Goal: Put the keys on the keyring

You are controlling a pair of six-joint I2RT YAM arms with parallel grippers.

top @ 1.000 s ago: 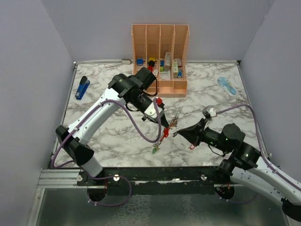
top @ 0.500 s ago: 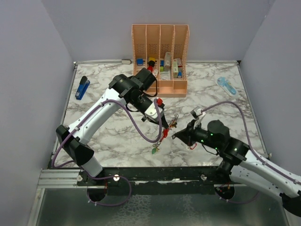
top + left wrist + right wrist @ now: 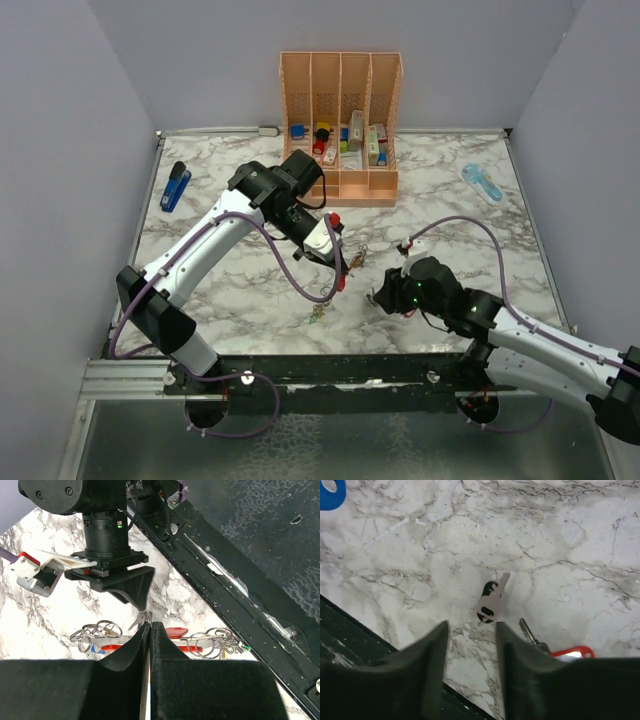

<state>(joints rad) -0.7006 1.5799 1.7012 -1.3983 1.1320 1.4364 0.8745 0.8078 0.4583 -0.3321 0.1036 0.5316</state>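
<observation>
Keys (image 3: 493,597), flat silver metal (red plastic tag (image 3: 570,653) nearby), veined marble table (image 3: 545,540)

A marbled bench (image 3: 530,230) is shown; laid on it are a peach slotted rack (image 3: 340,120), blue tool (image 3: 176,186), pale-blue item (image 3: 482,183) and silver key (image 3: 493,600).

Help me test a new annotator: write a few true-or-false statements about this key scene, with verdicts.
1. The left gripper is shut on the keyring, with silver rings bunched on either side. True.
2. The right gripper is shut on a key. False: it is open, above a silver key lying on the table.
3. The orange organiser stands towards the far side of the table. True.
4. The blue tool lies on the robot's right. False: it lies on the left, near the wall.
</observation>
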